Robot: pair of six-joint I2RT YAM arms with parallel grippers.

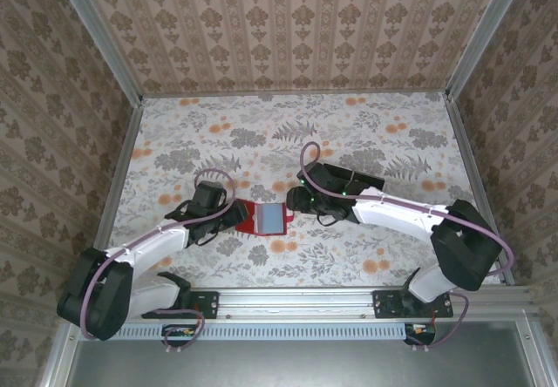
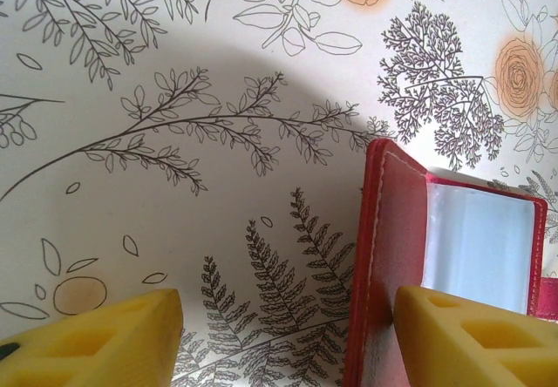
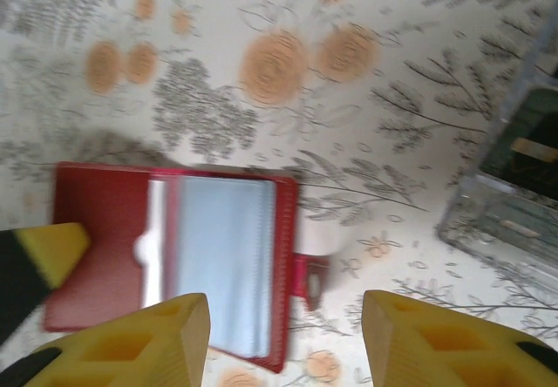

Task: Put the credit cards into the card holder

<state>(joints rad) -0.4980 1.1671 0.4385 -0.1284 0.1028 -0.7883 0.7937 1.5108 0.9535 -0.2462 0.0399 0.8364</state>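
Observation:
The red card holder [image 1: 254, 222] lies open on the flowered table between my two grippers, its clear sleeves facing up. My left gripper [image 1: 234, 215] is open at its left side. In the left wrist view the holder's red cover [image 2: 392, 230] stands on edge between the left gripper's [image 2: 288, 317] fingers, against the right one, with a wide gap to the left one. My right gripper [image 3: 286, 317] is open and holds nothing, above the holder's [image 3: 96, 221] right edge and clasp tab. Dark credit cards [image 3: 532, 147] with pale stripes sit in a clear tray to the right.
The clear plastic tray [image 3: 488, 213] of card rows stands on the table just right of the holder, under my right arm. Patterned walls close in the table on three sides. A metal rail runs along the near edge [image 1: 296, 304].

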